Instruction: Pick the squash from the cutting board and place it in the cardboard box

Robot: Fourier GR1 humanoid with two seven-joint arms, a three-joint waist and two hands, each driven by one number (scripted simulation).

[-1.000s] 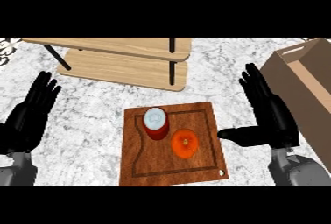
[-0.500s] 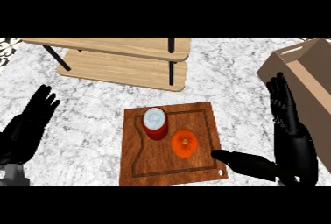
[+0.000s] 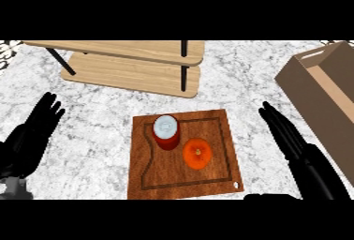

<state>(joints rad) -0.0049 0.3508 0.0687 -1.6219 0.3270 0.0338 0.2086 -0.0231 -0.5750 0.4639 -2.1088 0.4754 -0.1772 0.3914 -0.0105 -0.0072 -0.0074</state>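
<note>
An orange squash (image 3: 196,153) lies on the wooden cutting board (image 3: 162,174), right of centre. A red can with a pale lid (image 3: 166,132) stands just up and left of it. The cardboard box (image 3: 325,89) sits at the right edge. My right hand (image 3: 304,158) is open to the right of the board, fingers straight and pointing up the view, thumb low by the board's lower right corner, apart from the squash. My left hand (image 3: 29,138) is open at the left edge, fingers up.
A two-tier wooden shelf with black legs (image 3: 131,65) stands behind the board. Marble counter (image 3: 90,122) lies between the board and my left hand.
My right hand has dropped lower and drawn back toward the view's bottom edge, thumb moving down beside the board's lower right corner. The left hand sank slightly. Squash and can have not moved.
</note>
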